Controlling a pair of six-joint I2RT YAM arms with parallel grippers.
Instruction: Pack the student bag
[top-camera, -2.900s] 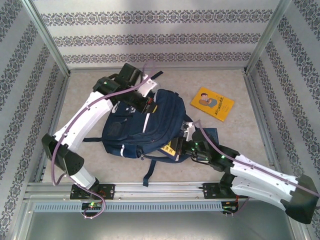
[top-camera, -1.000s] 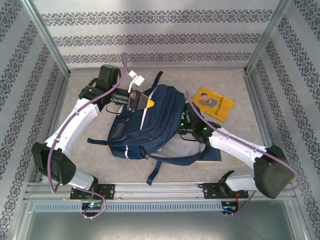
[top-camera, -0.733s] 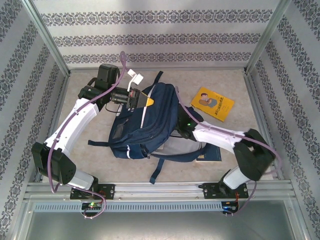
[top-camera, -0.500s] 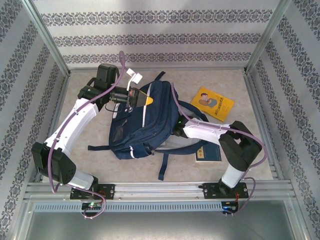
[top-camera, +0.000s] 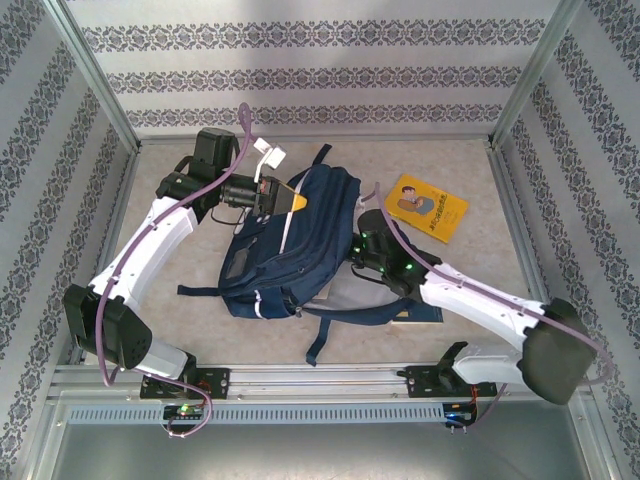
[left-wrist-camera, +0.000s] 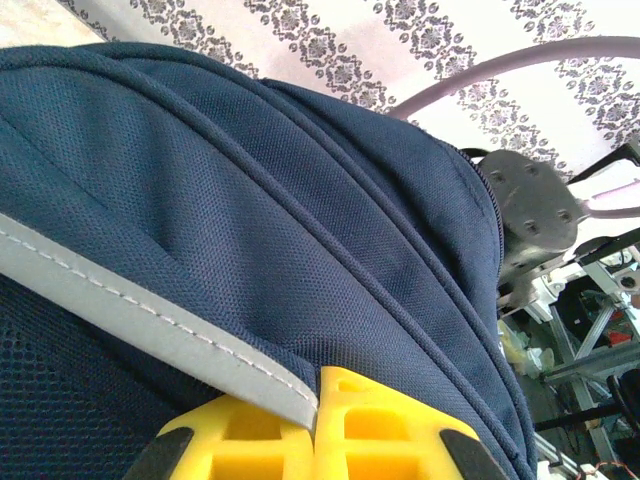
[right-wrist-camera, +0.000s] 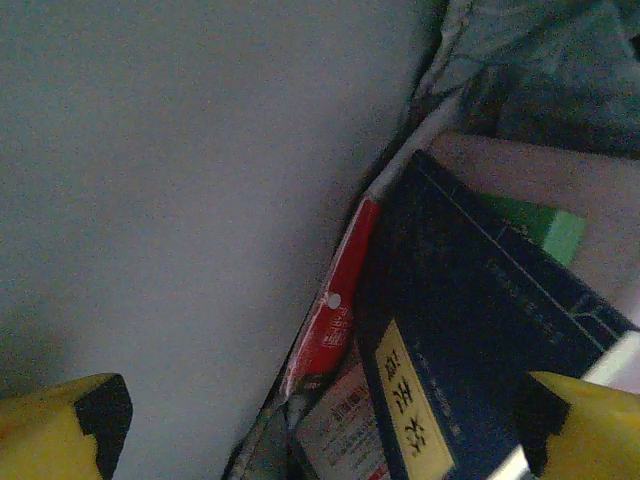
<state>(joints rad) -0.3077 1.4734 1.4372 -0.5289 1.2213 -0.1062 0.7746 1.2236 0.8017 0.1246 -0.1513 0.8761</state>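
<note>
Left gripper (left-wrist-camera: 316, 420) clamped on student bag (top-camera: 300, 250) rim, in the middle of the surface (top-camera: 480, 270); right gripper (right-wrist-camera: 320, 410) spread wide, empty, over navy book (right-wrist-camera: 470, 340) at bag's mouth. Seemingly part-packed; yellow book (top-camera: 425, 207) well apart, not yet loaded.

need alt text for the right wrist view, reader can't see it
A navy book with a yellow label lies against a dim grey lining, a red packet-like item wedged between them. The right gripper's yellow fingertips sit wide apart at the bottom corners, holding nothing.
</note>
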